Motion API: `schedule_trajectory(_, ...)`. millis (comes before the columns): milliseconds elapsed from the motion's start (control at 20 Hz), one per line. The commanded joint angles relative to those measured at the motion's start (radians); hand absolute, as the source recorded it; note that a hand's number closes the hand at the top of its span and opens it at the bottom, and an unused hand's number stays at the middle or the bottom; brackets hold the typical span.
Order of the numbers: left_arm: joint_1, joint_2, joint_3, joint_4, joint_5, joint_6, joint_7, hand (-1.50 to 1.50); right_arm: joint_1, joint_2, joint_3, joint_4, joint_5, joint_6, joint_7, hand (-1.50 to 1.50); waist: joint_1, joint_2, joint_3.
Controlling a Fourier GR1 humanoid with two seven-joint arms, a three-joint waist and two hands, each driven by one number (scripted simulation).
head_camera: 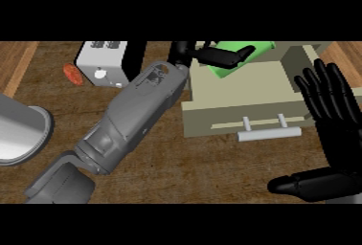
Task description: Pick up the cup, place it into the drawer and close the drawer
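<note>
A grey pot (17,131) sits at the bench's (176,167) left edge. The left hand (216,55) curls round the green cup (237,60) (partly hidden) over the open drawer (240,100). The right hand (329,103) rests with fingers spread.

The grey left forearm (127,125) runs diagonally from the lower left of the frame up toward the top centre. At its end the black left robot hand (212,55) sits at the upper middle, its fingers and thumb curled round a bright green cup (237,60). The black right robot hand (329,103) stands at the right edge, fingers straight and pointing up the frame, thumb (311,184) stretched out toward the lower centre.
</note>
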Motion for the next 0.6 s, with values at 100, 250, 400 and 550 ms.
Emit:
schedule_trajectory(100,-0.016,0.000,-0.127,0.035,0.012,0.043,0.043,1.50,-0.039,0.019,0.008,0.052,0.028,-0.017,-0.038,-1.50,-0.004,0.004,0.001)
schedule_trajectory(250,-0.008,0.000,-0.188,0.022,0.015,0.057,0.080,-1.50,-0.048,-0.007,-0.034,0.048,-0.016,0.000,-0.027,-1.50,-0.002,0.000,0.001)
schedule_trajectory(400,-0.038,0.000,-0.174,0.048,0.041,0.071,0.044,-1.50,-0.009,0.032,0.013,0.051,-0.002,0.009,-0.077,-1.50,-0.021,0.008,0.001)
schedule_trajectory(550,-0.008,0.000,-0.184,-0.008,0.094,0.100,0.028,-1.50,-0.025,-0.007,-0.029,0.017,-0.065,0.029,-0.018,-1.50,-0.031,0.006,0.000)
